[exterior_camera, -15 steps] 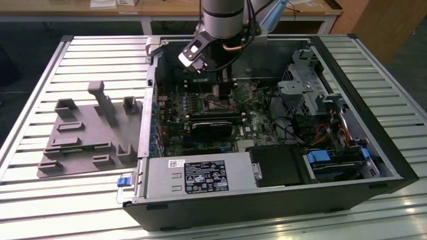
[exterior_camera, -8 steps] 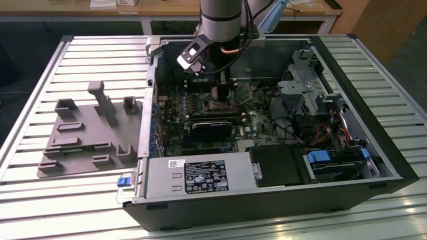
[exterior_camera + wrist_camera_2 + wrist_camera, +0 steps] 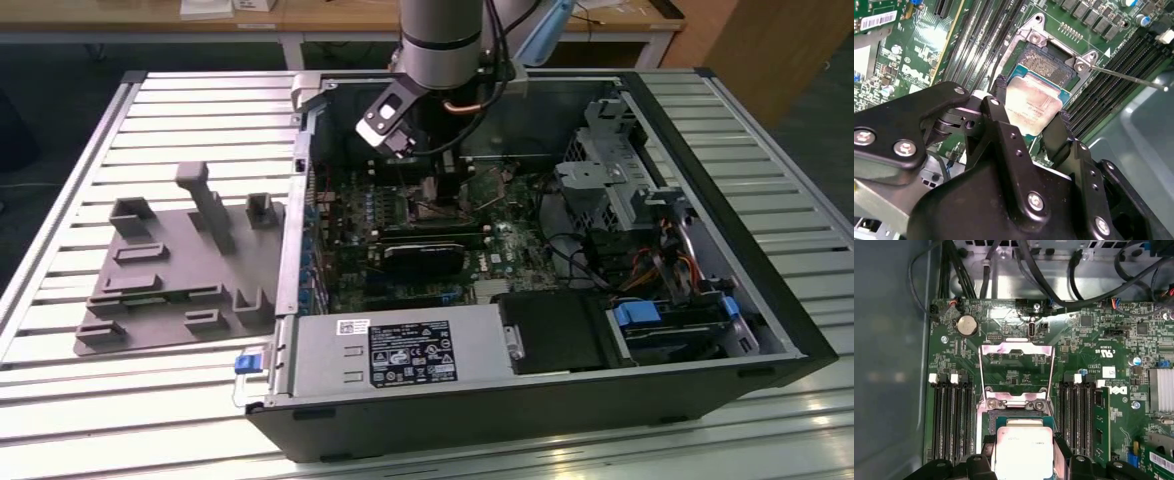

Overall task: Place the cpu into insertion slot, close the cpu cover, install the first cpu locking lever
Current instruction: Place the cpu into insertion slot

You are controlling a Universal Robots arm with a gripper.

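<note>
Gripper (image 3: pixel 1032 101) fingers (image 3: pixel 1054 135) are closed partway, pinching the cpu (image 3: pixel 1036 107) by two opposite edges, with its dull silver face towards the camera in both wrist views. The chip hangs over the near part of the insertion slot (image 3: pixel 1046 67). I cannot tell whether its underside touches anything, but it does not look seated, since the grid of contacts shows bare just beyond it.

My judgement is that the chip is light, thin and rigid, with a smooth lid that could slide in a loose pinch. Its contact side and the socket's contacts are the fragile parts, so the bare side edges are the right place to hold it.

Beyond the slot, the cpu cover (image 3: pixel 1016 348) stands swung open. A thin locking lever (image 3: pixel 1129 79) juts out, unlatched, from the socket's corner. Memory slots (image 3: pixel 951 415) flank the socket on the green motherboard (image 3: pixel 1094 340).

In the exterior view, the robot arm (image 3: pixel 441 30) drops from the upper centre of the frame into the open computer case (image 3: pixel 534 410).
</note>
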